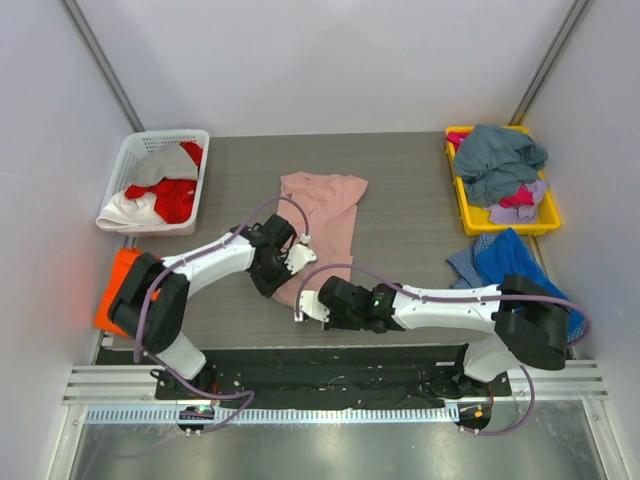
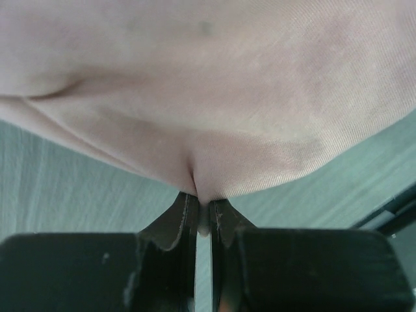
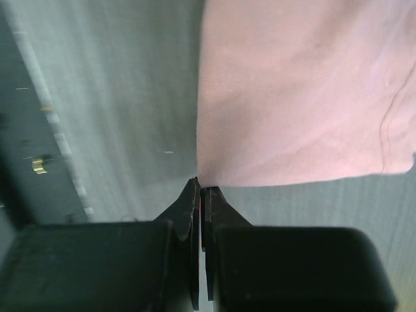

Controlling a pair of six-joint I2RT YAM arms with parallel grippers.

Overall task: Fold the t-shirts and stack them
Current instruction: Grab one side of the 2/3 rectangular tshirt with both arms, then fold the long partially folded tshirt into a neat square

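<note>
A dusty-pink t-shirt [image 1: 322, 210] lies spread in the middle of the table, its near edge lifted between my two arms. My left gripper [image 1: 296, 254] is shut on a pinched fold of that pink t-shirt [image 2: 214, 117], and the cloth bunches right at the left gripper's tips [image 2: 203, 198]. My right gripper [image 1: 304, 305] is shut at the near corner of the pink t-shirt [image 3: 299, 97], where the fabric's corner meets the right gripper's tips [image 3: 203, 188]. An orange t-shirt [image 1: 112, 290] lies at the table's left edge under the left arm.
A white basket [image 1: 130, 150] at the back left holds red and white shirts. A yellow tray [image 1: 545, 222] at the back right holds a grey-teal shirt [image 1: 498, 158] and smaller pieces. A blue shirt [image 1: 508, 258] lies beside the right arm.
</note>
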